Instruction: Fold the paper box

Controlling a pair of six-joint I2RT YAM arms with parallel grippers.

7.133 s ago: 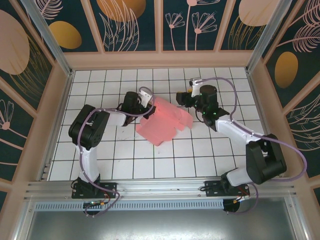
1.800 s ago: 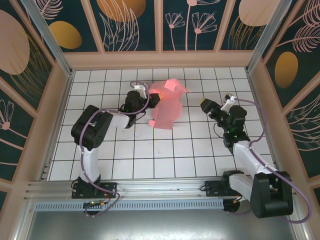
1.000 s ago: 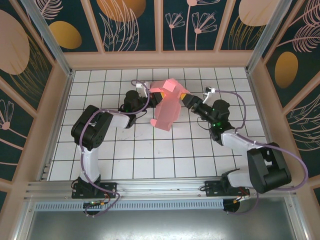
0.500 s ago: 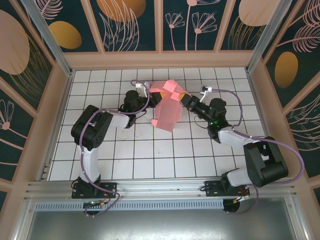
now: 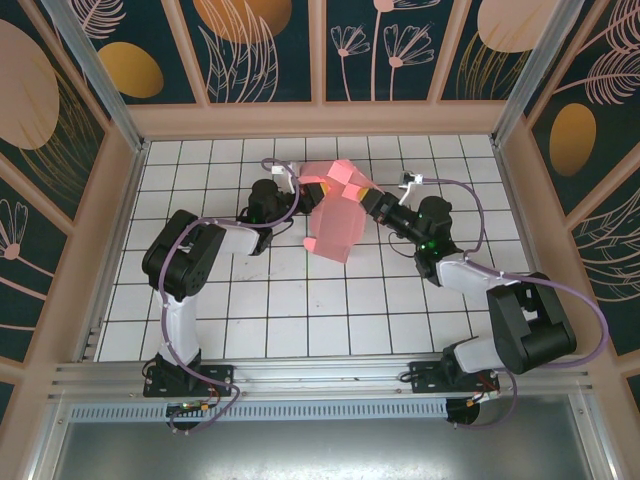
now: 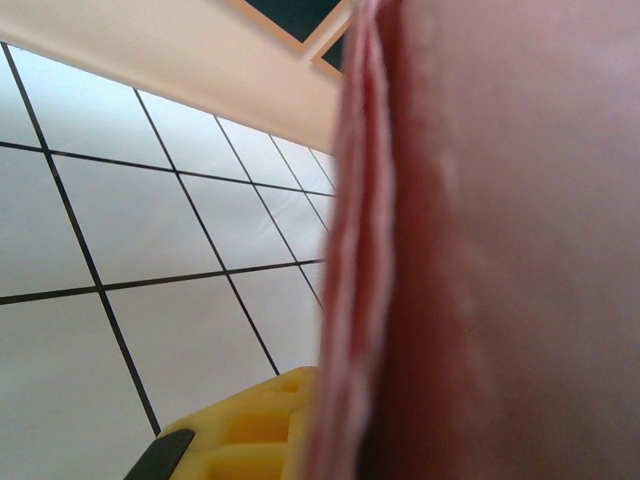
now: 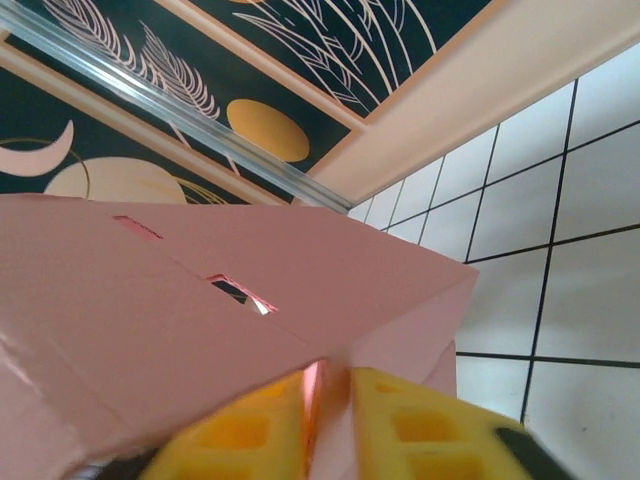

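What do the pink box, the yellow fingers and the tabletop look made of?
Paper box: thin pink card, matte; sharp creases, cut slots in the right wrist view, and layered thin edges in the left wrist view. Yellow fingers: probably moulded plastic, dull sheen, with square recessed pockets. Table: smooth white surface with a black grid, faintly glossy; tile or printed sheet, cannot tell.
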